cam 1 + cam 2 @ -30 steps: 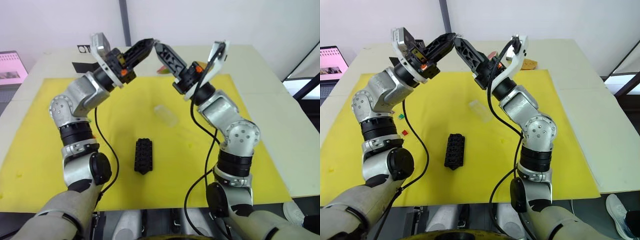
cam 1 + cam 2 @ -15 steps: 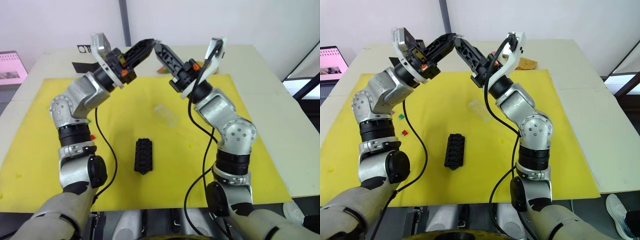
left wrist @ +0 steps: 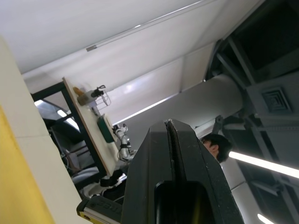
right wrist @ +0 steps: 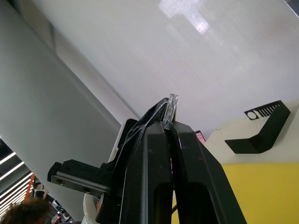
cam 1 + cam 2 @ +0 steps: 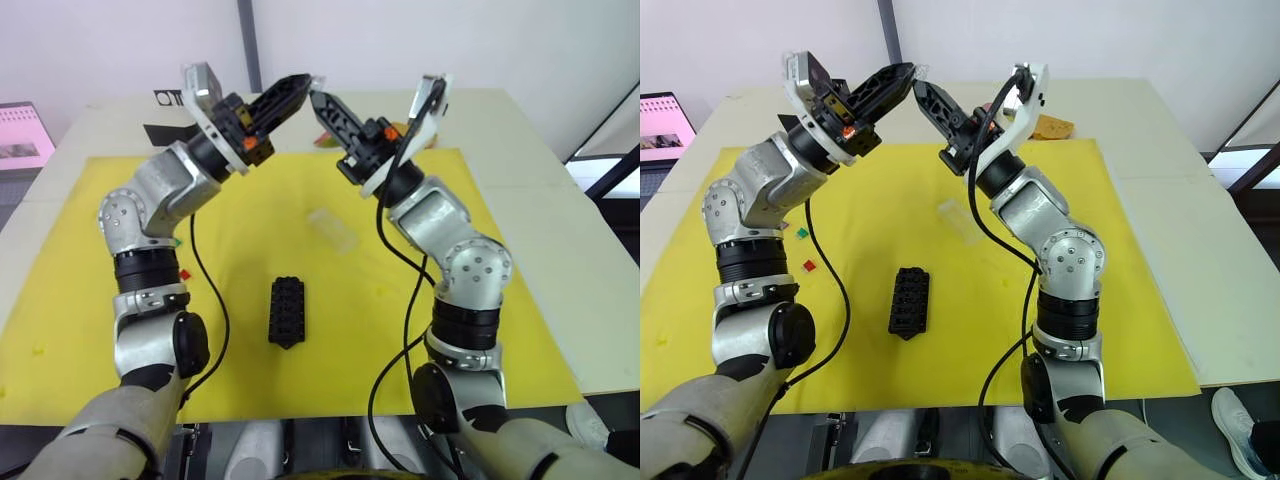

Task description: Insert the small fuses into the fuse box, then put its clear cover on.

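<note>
Since a second ago, our two grippers have hardly moved; their tips are still close together above the far edge of the yellow mat (image 5: 90, 290). Our left gripper (image 5: 300, 85) is raised high with its fingers pressed flat together, and whether anything is pinched between them we cannot tell. Our right gripper (image 5: 318, 100) points up toward it, just beside its tip, fingers closed on a small clear fuse (image 4: 172, 108) that sticks out past their ends. Down on the mat, the fuse box (image 5: 287, 310) lies alone near the middle, well below both grippers. The clear cover (image 5: 332, 228) lies on the mat farther back, apart from the box. A red fuse (image 5: 808, 266) and a green fuse (image 5: 802, 233) sit on the mat near our left arm. The mat covers most of the pale tabletop (image 5: 530, 150).
</note>
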You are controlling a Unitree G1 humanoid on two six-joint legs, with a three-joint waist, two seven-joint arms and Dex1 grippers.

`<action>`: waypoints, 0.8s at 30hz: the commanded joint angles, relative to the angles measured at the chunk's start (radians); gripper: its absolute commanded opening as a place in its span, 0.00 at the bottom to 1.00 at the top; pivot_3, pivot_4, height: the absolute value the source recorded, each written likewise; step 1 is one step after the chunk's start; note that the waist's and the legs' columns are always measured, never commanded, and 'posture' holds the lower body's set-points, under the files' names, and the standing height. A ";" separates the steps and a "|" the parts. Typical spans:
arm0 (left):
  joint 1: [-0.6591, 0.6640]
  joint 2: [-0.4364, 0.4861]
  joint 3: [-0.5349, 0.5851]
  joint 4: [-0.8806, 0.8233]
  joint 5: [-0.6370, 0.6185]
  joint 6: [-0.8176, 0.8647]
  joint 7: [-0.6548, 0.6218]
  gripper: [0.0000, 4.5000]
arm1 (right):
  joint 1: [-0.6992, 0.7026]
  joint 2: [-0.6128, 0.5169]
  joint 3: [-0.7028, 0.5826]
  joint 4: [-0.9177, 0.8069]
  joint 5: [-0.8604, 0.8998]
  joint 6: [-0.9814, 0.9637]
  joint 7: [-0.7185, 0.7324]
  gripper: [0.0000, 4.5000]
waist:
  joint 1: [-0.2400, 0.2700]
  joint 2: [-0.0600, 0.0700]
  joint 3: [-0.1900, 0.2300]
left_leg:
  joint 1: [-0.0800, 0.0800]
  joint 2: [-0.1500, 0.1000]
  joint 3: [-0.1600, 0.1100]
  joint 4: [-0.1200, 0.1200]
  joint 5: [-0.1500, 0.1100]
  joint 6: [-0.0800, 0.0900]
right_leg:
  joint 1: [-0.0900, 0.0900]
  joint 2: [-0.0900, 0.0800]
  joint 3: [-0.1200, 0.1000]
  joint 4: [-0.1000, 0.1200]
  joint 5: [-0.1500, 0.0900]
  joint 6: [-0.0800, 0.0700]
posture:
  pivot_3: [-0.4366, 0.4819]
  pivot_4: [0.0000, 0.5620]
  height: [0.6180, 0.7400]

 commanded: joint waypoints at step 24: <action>0.004 0.024 -0.031 -0.043 -0.041 -0.022 -0.031 0.00 | -0.042 -0.026 -0.006 -0.021 0.050 -0.019 -0.008 0.53 | 0.000 0.000 0.000 | 0.000 0.000 0.000 0.000 0.000 0.000 | 0.000 0.000 0.000 -0.001 0.000 0.000 | 0.48 0.27 1.00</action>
